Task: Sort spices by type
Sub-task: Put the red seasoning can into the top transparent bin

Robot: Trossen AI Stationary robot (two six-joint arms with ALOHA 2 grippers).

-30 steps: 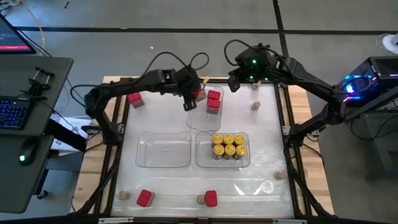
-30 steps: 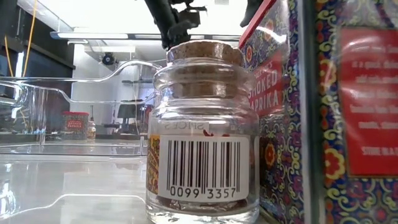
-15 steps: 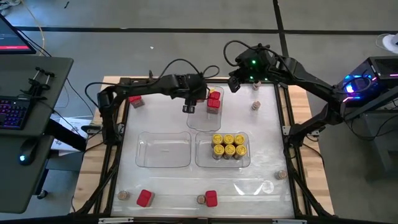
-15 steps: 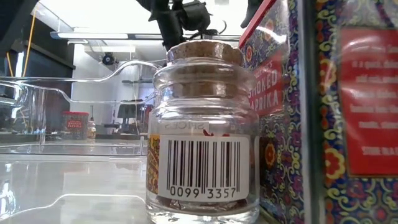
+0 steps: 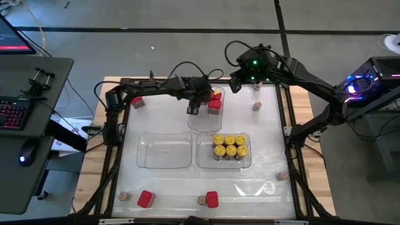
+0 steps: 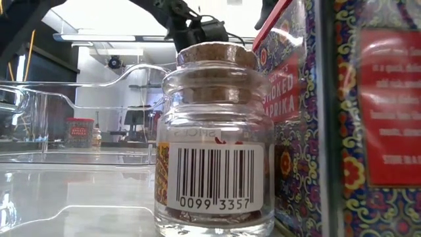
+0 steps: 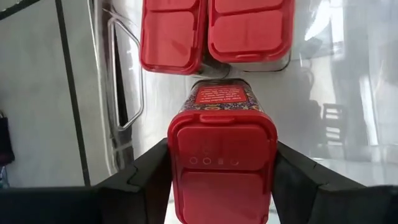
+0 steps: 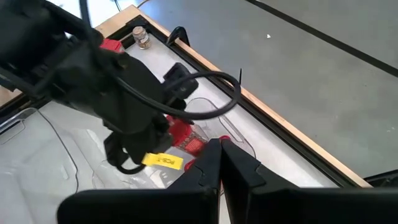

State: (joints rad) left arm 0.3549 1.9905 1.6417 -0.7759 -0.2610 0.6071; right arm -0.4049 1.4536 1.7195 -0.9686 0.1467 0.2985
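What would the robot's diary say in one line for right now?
left end effector: shut on red spice box, over far tray | tray: two red boxes inside | right end effector: shut, waiting at far edge

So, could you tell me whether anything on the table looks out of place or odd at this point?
Nothing looks spilled or damaged. Unsorted items remain: red tins at the near edge and far-left corner, plus small cork-topped jars scattered around. The left gripper holds a red tin over the far tray.
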